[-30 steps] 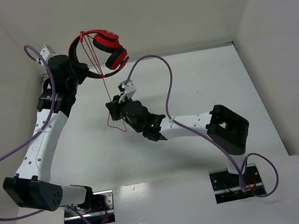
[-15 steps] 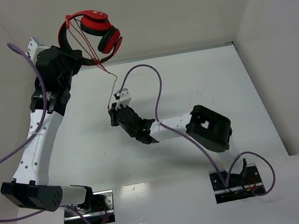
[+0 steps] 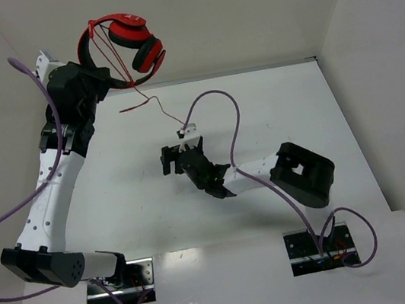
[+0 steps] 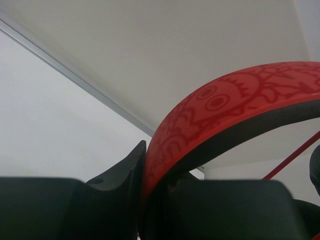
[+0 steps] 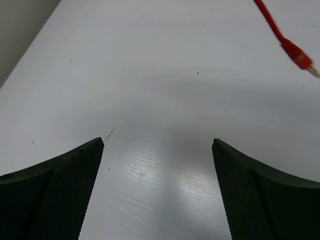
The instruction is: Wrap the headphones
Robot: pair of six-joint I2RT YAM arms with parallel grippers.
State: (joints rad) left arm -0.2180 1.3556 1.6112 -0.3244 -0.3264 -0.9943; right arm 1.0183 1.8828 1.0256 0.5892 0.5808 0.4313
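Above the far left of the white counter (image 3: pixel 295 106), the red and black over-ear headphones (image 3: pixel 128 44) hang with the headband (image 4: pixel 225 110) clamped in the closed left hand (image 3: pixel 106 81). Their thin red cable (image 3: pixel 155 105) trails diagonally toward the right hand (image 3: pixel 181 154), the nearer one, wide open and empty. The top view shows the cable's full run; only the right wrist view shows its red plug (image 5: pixel 299 56) free, ahead-right of the fingers (image 5: pixel 50 195).

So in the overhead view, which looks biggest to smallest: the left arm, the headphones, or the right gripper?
Largest to smallest:
1. left arm
2. headphones, lifted towards the camera, so possibly flattered
3. right gripper, clearly smallest
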